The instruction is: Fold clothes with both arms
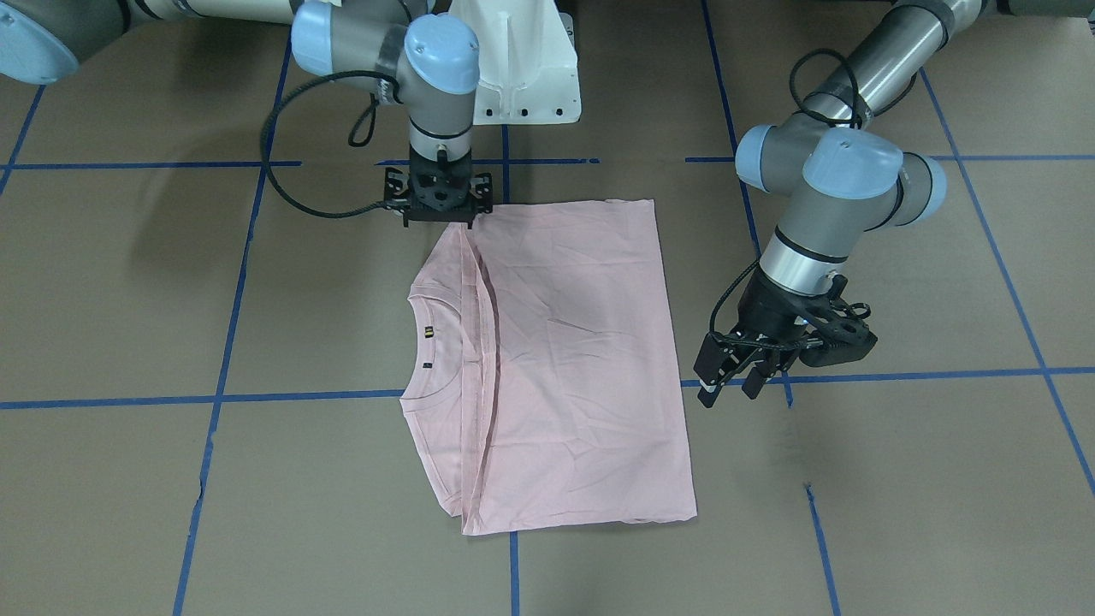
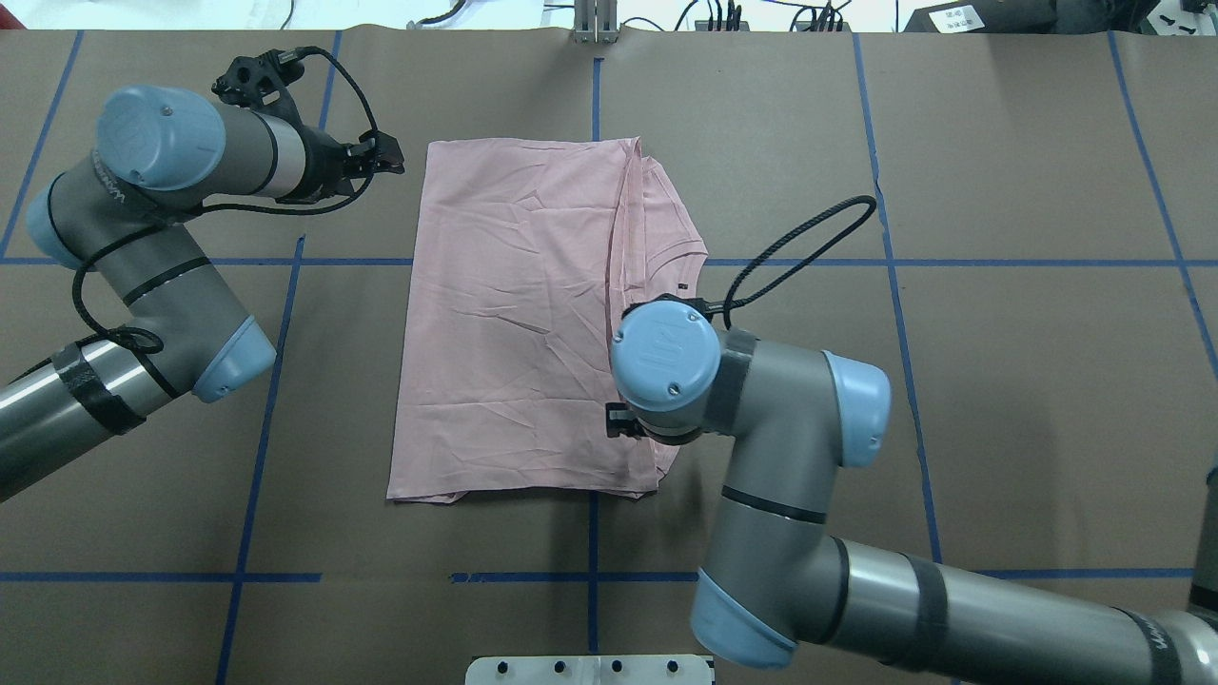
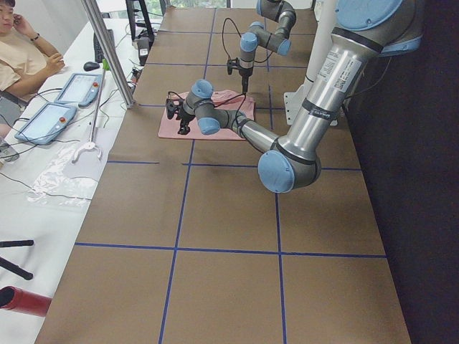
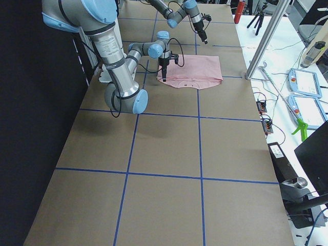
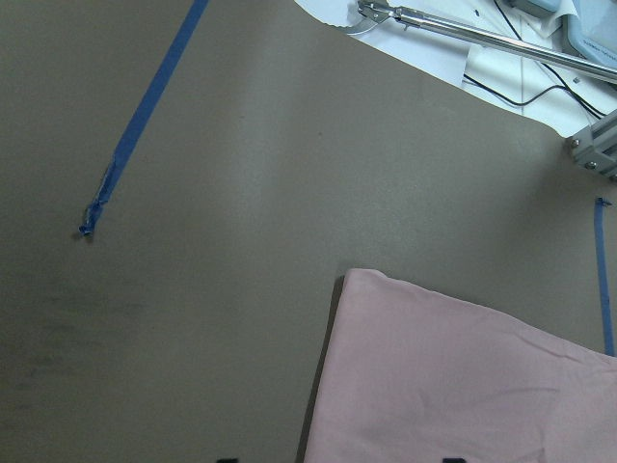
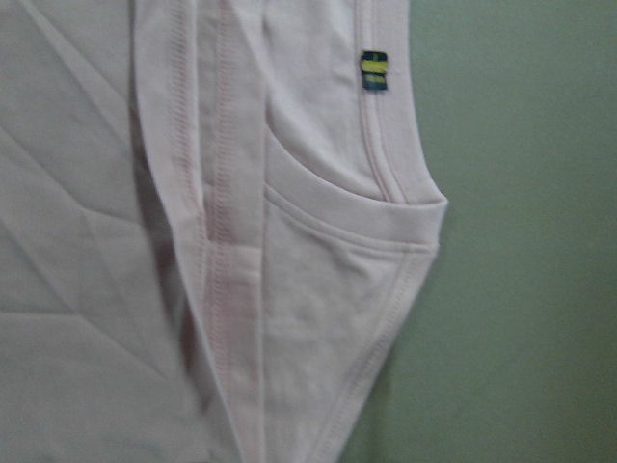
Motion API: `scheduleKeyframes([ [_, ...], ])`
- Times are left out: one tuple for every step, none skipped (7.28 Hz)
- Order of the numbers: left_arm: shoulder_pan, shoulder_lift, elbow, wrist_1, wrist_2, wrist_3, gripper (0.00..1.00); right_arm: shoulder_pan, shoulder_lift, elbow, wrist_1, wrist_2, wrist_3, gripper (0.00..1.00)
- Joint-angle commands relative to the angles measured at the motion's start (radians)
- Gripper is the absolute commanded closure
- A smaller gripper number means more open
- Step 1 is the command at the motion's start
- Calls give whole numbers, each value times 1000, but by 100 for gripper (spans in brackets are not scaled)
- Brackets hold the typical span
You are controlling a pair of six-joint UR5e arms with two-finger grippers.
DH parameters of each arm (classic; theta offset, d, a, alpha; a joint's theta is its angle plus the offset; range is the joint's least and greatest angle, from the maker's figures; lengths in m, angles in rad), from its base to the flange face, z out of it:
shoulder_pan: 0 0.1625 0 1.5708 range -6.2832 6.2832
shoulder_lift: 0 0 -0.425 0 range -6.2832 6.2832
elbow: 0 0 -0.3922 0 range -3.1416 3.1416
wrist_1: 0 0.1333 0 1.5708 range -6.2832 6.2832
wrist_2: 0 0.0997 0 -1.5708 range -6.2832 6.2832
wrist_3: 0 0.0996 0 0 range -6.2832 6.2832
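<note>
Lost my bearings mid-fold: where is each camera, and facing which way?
Front: across the table, facing the base; left arm at view's right.
Overhead: behind robot, looking down; right arm at right.
Left side: table's left end; left arm nearest.
Right side: right end; right arm nearest.
Left wrist: down at shirt corner.
Right wrist: down at collar, shared with front view.

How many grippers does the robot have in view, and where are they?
2, none hidden. The left gripper hangs open beside the T-shirt, near its far hem corner; the right gripper is over its near, collar-side corner.
</note>
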Motion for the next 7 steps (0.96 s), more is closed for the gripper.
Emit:
scheduleKeyframes([
  [1,12,-5,0,0,-1,24,19,94,-130,34,1,4,0],
  [1,20,-22,0,0,0,24,34,97,-158,39,1,-14,0],
  [1,23,-27,0,0,-1,24,57,105,-210,74,1,-37,0],
  [1,28,-43,3,0,-1,24,73,106,-239,82,1,-53,0],
  [1,29,-50,5,0,-1,24,103,96,-244,82,6,-86,0],
  [1,29,-54,5,-15,-1,24,126,92,-247,78,18,-103,0],
  [0,29,-62,3,-34,-3,24,136,89,-236,74,41,-102,0],
])
